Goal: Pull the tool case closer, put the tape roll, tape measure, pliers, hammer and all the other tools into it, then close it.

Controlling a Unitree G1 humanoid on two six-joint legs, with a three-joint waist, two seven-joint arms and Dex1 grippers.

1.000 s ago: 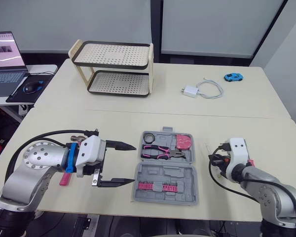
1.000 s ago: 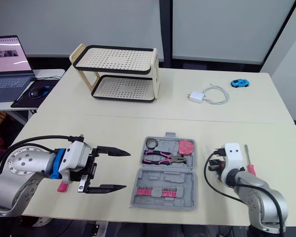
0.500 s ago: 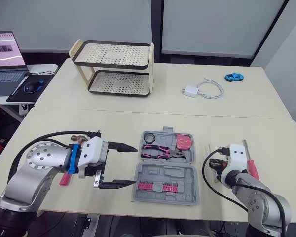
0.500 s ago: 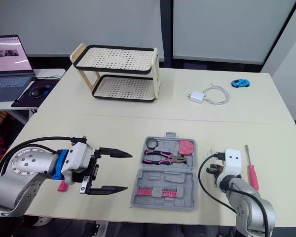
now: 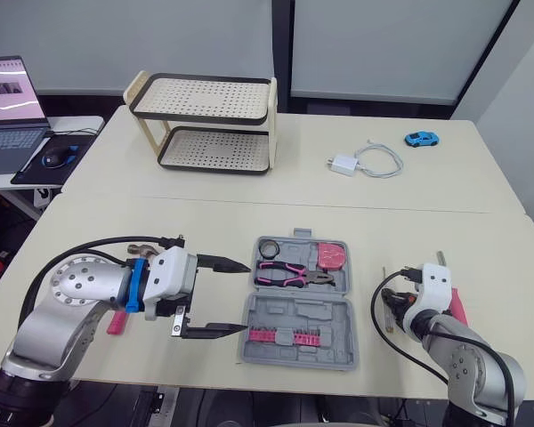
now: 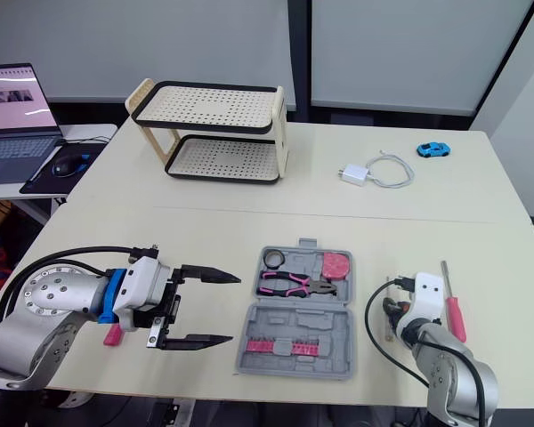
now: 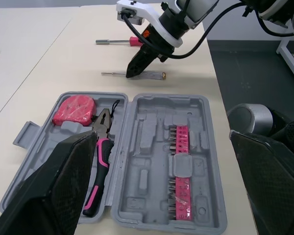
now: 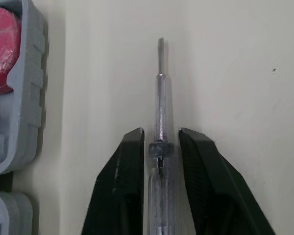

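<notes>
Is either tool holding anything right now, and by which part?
Nothing is gripped yet. The right tool straddles the small screwdriver where shaft meets handle, gaps showing on both sides. The left tool is open and empty.

Open grey tool case (image 6: 289,322) on the bench (image 6: 205,236), holding tape roll (image 6: 273,259), pliers (image 6: 294,285), pink tape measure (image 6: 335,265) and pink bits (image 6: 280,349). The left gripper (image 6: 234,308), jaws wide apart, is just left of the case. The right gripper (image 6: 393,310) is to its right, near a red screwdriver (image 6: 454,313).
</notes>
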